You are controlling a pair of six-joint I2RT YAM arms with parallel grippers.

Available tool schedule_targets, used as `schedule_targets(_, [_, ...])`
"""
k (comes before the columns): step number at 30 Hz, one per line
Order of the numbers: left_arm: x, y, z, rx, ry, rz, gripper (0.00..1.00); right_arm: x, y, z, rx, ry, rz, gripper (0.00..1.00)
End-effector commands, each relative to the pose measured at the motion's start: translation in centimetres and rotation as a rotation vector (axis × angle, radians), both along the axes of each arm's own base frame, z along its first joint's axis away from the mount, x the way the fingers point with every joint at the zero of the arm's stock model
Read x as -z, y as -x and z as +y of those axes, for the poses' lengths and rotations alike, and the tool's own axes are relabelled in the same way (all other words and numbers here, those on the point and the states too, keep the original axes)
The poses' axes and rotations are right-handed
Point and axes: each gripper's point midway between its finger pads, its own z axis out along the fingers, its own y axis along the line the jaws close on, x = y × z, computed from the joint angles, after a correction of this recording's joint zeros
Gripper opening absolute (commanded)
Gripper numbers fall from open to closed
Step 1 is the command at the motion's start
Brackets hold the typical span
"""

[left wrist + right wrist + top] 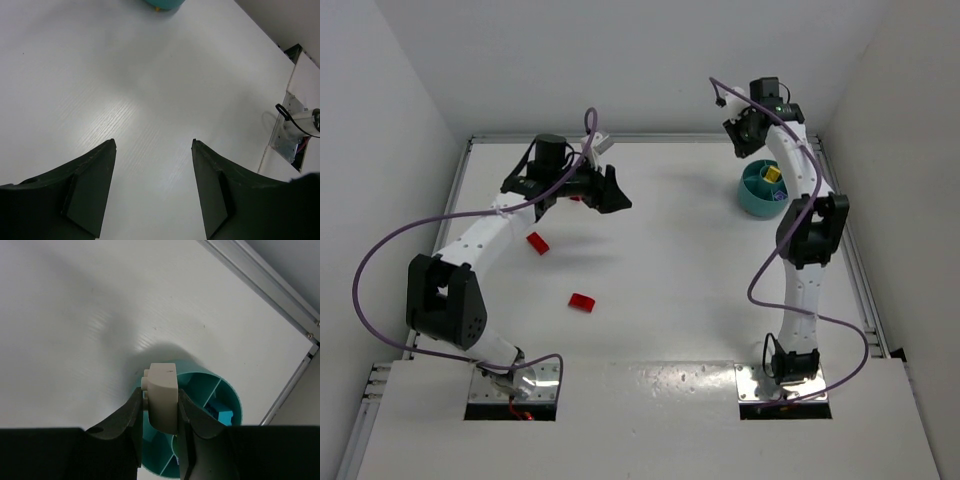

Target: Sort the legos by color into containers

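Observation:
My right gripper is shut on a white lego and holds it above the back left rim of the round teal container. The container's dividers show, with a light blue lego in one compartment. From above, the container sits at the back right with a yellow lego inside, and the right gripper hangs over its far side. My left gripper is open over bare table with nothing between its fingers. Three red legos lie on the table near the left arm.
White walls close in the table on the left, back and right. A metal rail runs along the table edge beyond the container. The right arm's base plate shows at the right of the left wrist view.

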Motion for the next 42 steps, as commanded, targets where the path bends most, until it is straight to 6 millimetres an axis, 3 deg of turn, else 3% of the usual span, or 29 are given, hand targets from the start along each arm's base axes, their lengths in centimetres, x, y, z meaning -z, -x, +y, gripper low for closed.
schedule_targets(1, [-1.4, 0.2, 0.3, -0.012, 0.000, -0.057, 0.68, -1.9, -1.1, -2.1, 0.050, 0.085, -0.063, 0.00])
schedule_targets(7, [-1.1, 0.1, 0.7, -0.021, -0.003, -0.048, 0.69, 1.2, -1.1, -3.1, 0.083, 0.137, 0.001, 0.00])
schedule_targets(14, [-0.6, -0.1, 0.6, -0.017, -0.010, -0.045, 0.69, 3.3, -0.6, -4.3, 0.086, 0.183, 0.047, 0.00])
schedule_targets(17, [-1.6, -0.4, 0.6, -0.014, -0.010, -0.070, 0.69, 3.9, -0.4, -4.3, 0.084, 0.185, 0.065, 0.00])
schedule_targets(27, [-1.0, -0.9, 0.7, -0.011, -0.018, -0.050, 0.69, 5.5, 0.2, -5.2, 0.093, 0.209, 0.108, 0.04])
schedule_targets(28, [-1.0, -0.9, 0.7, -0.011, -0.018, -0.050, 0.69, 4.9, 0.2, -5.2, 0.094, 0.208, 0.097, 0.04])
schedule_targets(33, [-1.0, -1.1, 0.7, -0.011, -0.018, -0.050, 0.72, 5.3, 0.4, -5.8, 0.102, 0.208, 0.107, 0.14])
schedule_targets(38, [-0.7, -1.2, 0.6, -0.014, -0.016, -0.034, 0.92, 5.3, 0.4, -5.8, 0.102, 0.208, 0.107, 0.34])
schedule_targets(42, [-0.5, -1.6, 0.9, -0.042, -0.032, -0.038, 1.00, 4.5, 0.2, -5.6, 0.098, 0.199, 0.089, 0.46])
